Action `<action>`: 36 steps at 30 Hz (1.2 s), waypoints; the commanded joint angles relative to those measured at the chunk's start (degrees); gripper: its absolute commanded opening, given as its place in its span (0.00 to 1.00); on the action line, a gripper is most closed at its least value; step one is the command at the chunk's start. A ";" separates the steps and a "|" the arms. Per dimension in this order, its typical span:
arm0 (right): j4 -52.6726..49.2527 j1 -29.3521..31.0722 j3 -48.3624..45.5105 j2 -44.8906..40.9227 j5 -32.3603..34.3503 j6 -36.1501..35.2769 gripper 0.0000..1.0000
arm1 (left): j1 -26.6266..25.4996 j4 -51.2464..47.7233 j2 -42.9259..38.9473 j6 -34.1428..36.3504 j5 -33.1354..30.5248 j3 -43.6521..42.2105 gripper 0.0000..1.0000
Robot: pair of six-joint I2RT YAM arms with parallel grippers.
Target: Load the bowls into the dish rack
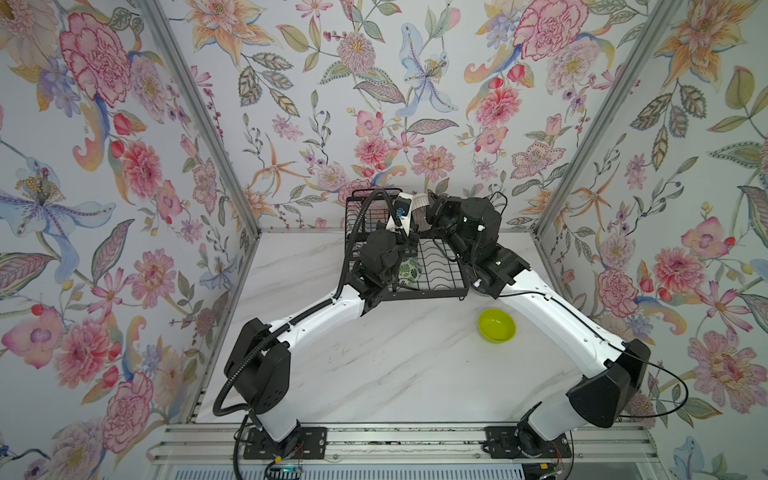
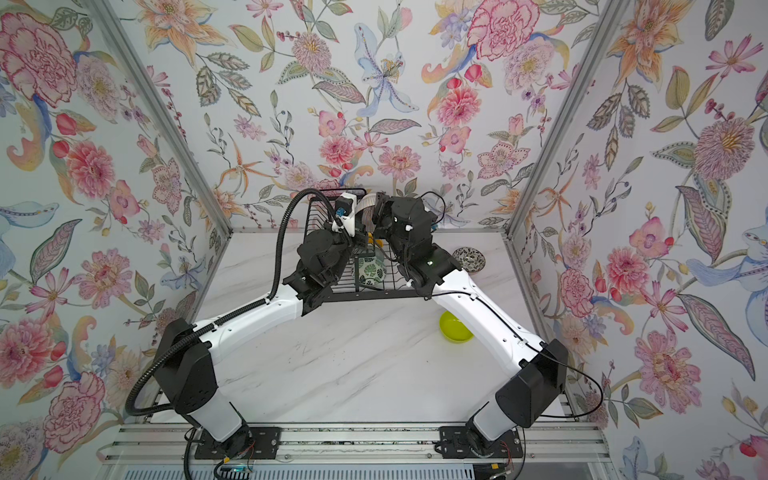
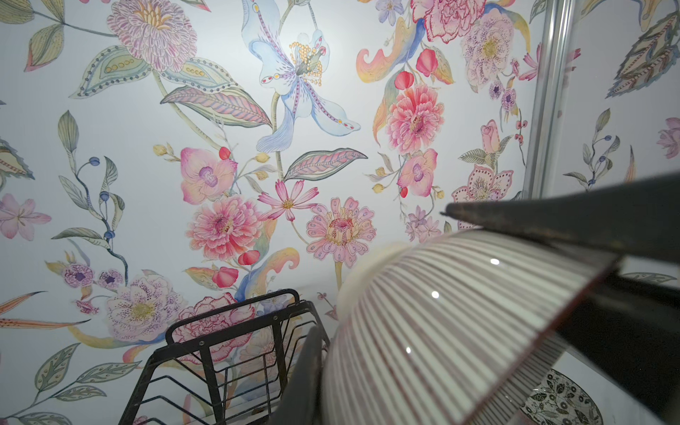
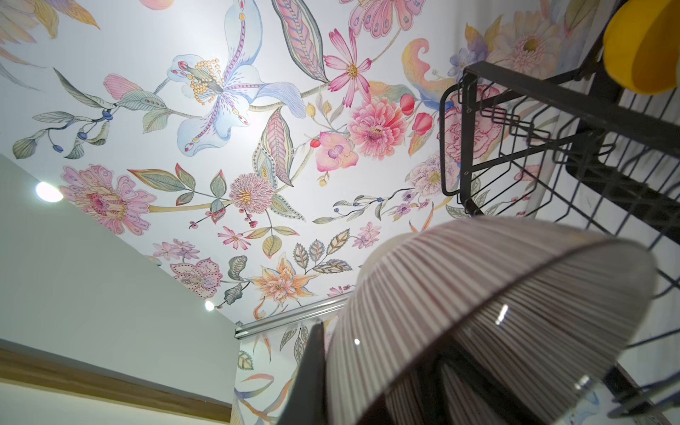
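Just above the far end of the dish rack (image 1: 440,296), the pink-brown ribbed bowl (image 1: 420,210) hangs tilted between the two grippers. The left gripper (image 3: 441,349) is closed narrow on it, with one finger (image 3: 305,371) beside the outer wall. The right gripper (image 4: 386,368) is pinched tight on the same bowl from the opposite side, gripping its wall near the rim. Below them the green-leaf bowl (image 1: 409,270) stands on edge in the rack's wavy slots, and a yellow bowl (image 4: 644,48) shows among the rack's wires. The lime green bowl (image 1: 496,325) lies on the table (image 1: 395,365) in front of the rack, to the right and apart from it. The black-and-white bowl (image 2: 468,258) lies on the table beside the rack's right side.
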 commanded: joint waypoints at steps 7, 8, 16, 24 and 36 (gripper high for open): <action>18.95 -0.71 -1.04 0.31 2.10 -3.26 0.00 | -1.88 2.36 -5.42 -6.51 1.46 1.33 0.20; 20.05 -0.86 -0.96 0.42 1.83 -3.70 0.00 | -1.88 1.96 -5.75 -6.93 1.49 1.46 0.27; 32.22 -3.44 -1.50 1.94 -0.10 -9.93 0.00 | -1.65 -4.05 -10.50 -10.40 0.93 1.18 0.87; 42.07 -9.21 -4.12 2.82 -3.21 -18.66 0.00 | 6.57 -27.59 -15.01 -23.49 9.55 9.04 0.99; 54.57 -15.46 -17.20 4.85 -8.36 -32.50 0.00 | 29.05 -44.88 -15.79 -38.34 32.85 11.87 0.99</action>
